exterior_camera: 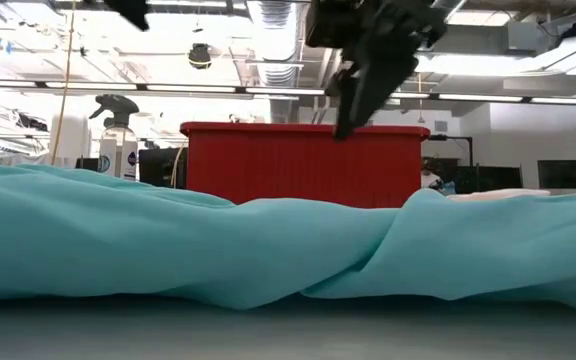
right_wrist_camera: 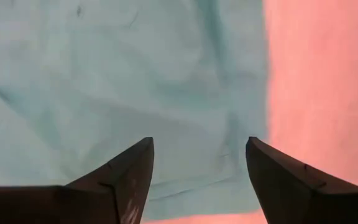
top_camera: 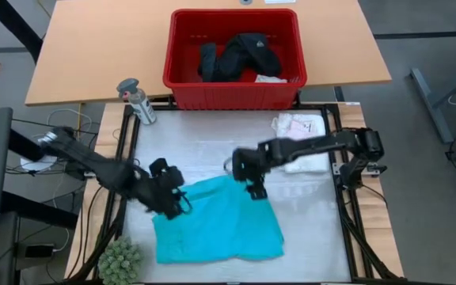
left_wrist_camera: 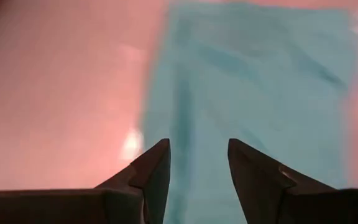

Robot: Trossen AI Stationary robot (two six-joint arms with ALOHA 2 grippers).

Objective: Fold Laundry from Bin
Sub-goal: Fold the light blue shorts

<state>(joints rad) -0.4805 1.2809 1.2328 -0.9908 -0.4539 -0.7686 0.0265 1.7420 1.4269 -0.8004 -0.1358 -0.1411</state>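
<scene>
The soft turquoise shirt [top_camera: 220, 226] is spread crosswise below both arms: the left gripper [top_camera: 174, 202], parted, is at its left far corner, the right gripper [top_camera: 256, 188], wide apart and empty, at its far edge

Left gripper [top_camera: 169, 194], right gripper [top_camera: 253, 180]: fingers apart, empty.

The table [top_camera: 212, 142] bears a turquoise shirt [top_camera: 216, 226] (spread flat) and folded whites [top_camera: 303, 138].
</scene>
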